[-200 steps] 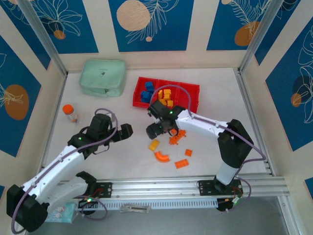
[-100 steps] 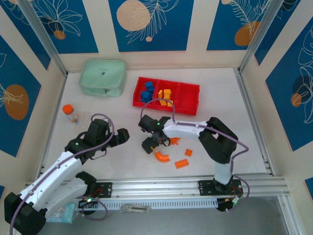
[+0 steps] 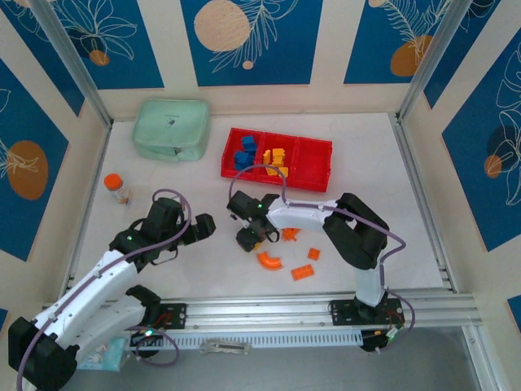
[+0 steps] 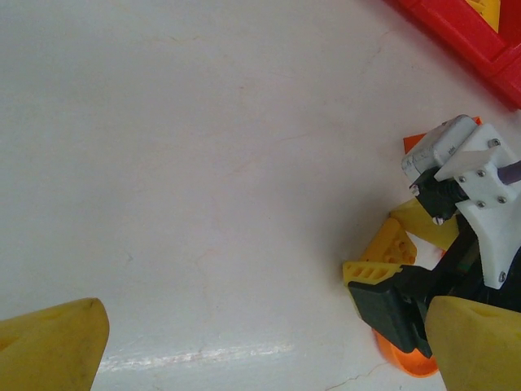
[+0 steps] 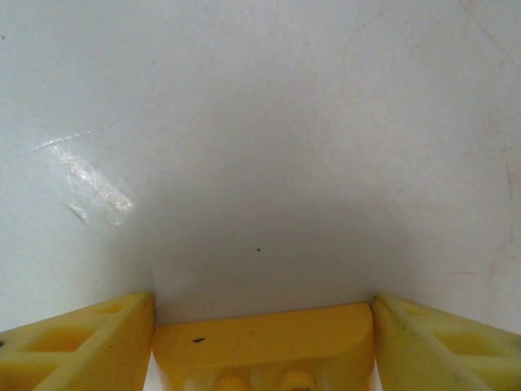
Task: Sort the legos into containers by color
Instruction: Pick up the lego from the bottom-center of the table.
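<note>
Lying nearest: orange bricks [image 3: 303, 273] and arch [image 3: 269, 261], loose on table [image 3: 370, 175]. Just beyond: right gripper [image 3: 249, 241], low over table, fingers clamped on yellow brick [image 5: 264, 334]. Left gripper [image 3: 202, 228] apart from it, jaws spread wide, empty. Farther: tray [image 3: 316, 143], blue bricks [image 3: 244, 153] in left compartment, yellow pile [image 3: 275, 158] in middle.

— What lies under the jaws of the right gripper [image 3: 251, 236]?
— A glossy white tabletop [image 3: 366, 163], with a pale glare streak ahead-left of them.
— And far beyond them?
— Cream walls [image 3: 167, 49] with blue panels [image 3: 248, 41] showing leaf outlines and orange circles, and aluminium corner posts [image 3: 69, 61].
</note>
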Action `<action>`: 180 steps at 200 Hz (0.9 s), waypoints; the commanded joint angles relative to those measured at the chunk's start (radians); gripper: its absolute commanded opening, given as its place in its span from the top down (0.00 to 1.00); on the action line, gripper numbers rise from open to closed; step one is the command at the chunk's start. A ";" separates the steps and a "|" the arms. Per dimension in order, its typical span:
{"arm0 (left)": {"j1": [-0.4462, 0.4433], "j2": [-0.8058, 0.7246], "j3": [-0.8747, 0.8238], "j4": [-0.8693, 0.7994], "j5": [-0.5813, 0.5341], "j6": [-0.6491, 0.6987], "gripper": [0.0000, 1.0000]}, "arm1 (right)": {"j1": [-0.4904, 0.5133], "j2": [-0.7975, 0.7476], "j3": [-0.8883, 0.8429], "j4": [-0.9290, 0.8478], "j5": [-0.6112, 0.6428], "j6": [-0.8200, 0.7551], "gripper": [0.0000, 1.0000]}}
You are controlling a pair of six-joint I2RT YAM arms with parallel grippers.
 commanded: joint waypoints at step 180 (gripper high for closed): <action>0.012 -0.035 -0.001 -0.042 -0.026 -0.011 0.01 | 0.046 -0.038 -0.034 -0.110 0.055 0.021 0.36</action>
